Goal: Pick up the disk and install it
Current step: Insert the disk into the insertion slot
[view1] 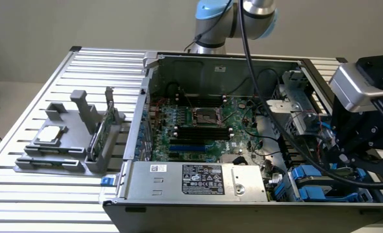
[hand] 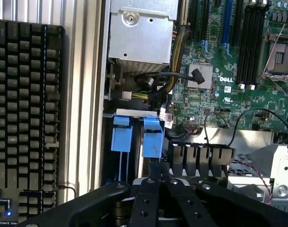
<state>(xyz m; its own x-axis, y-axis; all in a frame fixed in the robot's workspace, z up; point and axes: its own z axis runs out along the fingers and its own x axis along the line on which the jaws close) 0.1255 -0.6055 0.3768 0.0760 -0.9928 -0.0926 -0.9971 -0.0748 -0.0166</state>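
Black two-finger gripper [hand: 159, 167] closest to lens, fingers pressed together. Exterior view's left, on slatted aluminium table [view1: 23, 204]: grey plastic holder [view1: 55, 162] carrying small square silver chip [view1: 50, 135], thin green circuit card [view1: 102, 133] upright. Centre: open grey metal computer case [view1: 146, 97], green motherboard [view1: 204, 126]. Case's near corner, exterior view's right: flat disk in blue plastic rails [hand: 152, 138] seated in drive bay, second blue carrier [hand: 121, 137] alongside, gripper tips just beside disk.

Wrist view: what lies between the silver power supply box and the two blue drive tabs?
In the wrist view, a bundle of black and yellow cables with a small white connector lies between the power supply box and the blue drive tabs.
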